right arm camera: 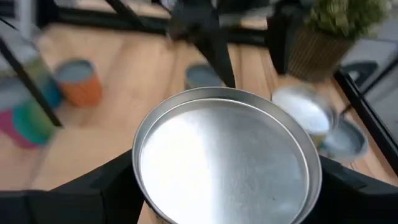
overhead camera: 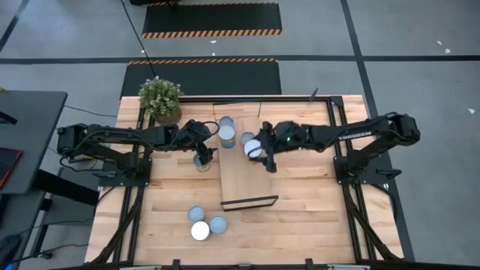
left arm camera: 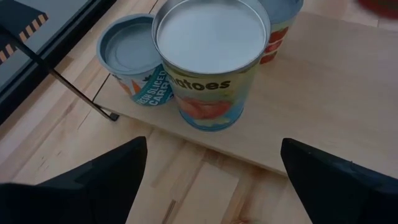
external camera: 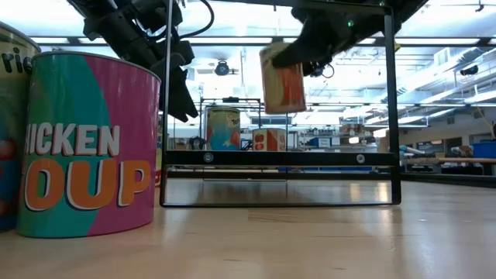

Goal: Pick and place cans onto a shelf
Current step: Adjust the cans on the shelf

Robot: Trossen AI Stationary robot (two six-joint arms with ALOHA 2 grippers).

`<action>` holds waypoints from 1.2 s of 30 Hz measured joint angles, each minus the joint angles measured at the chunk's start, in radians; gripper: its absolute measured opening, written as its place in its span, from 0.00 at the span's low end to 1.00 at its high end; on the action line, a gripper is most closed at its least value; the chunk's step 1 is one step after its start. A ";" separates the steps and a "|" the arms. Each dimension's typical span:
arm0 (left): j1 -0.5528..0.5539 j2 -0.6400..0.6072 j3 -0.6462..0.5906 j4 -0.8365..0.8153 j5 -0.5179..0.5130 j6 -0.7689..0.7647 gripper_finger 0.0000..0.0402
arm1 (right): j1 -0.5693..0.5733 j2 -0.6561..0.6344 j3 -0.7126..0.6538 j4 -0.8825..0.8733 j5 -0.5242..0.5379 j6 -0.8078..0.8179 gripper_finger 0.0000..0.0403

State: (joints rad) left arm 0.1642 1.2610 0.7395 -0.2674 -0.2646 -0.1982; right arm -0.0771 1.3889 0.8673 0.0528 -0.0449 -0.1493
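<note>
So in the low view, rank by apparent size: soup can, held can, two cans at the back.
1. Soup can, though nearness inflates it.
2. Held can in the right gripper.
3. Rear left can.
4. Rear right can.

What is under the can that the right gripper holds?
The right gripper holds a can lifted in the air. In the low view, free space shows under it, then the shelf board. The high view cannot show the board directly below, because the can covers it.

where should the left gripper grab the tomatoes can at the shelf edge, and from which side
Grip the tomatoes can across its round side wall, mid-height, coming level from the table side where the open left gripper already faces it. It stands upright on the shelf, with another can close beside it, so keep the fingers clear of that one.
</note>
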 joint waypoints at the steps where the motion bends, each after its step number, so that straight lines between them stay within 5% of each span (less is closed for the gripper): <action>1: 0.000 0.000 0.000 0.000 0.000 0.000 0.94 | 0.012 0.007 -0.012 0.003 0.039 0.000 0.82; 11: 0.000 0.000 0.000 0.003 0.000 0.012 0.94 | 0.009 0.033 -0.109 0.154 0.176 -0.021 0.82; 31: 0.000 0.000 0.000 0.007 0.000 0.011 0.94 | -0.008 0.032 -0.112 0.166 0.045 0.003 0.82; 36: 0.000 0.000 0.000 0.007 0.000 0.006 0.94 | 0.005 0.033 -0.208 0.332 0.062 0.048 0.82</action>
State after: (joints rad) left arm 0.1642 1.2610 0.7395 -0.2604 -0.2649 -0.1918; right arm -0.0719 1.4216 0.6589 0.3850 0.0172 -0.1016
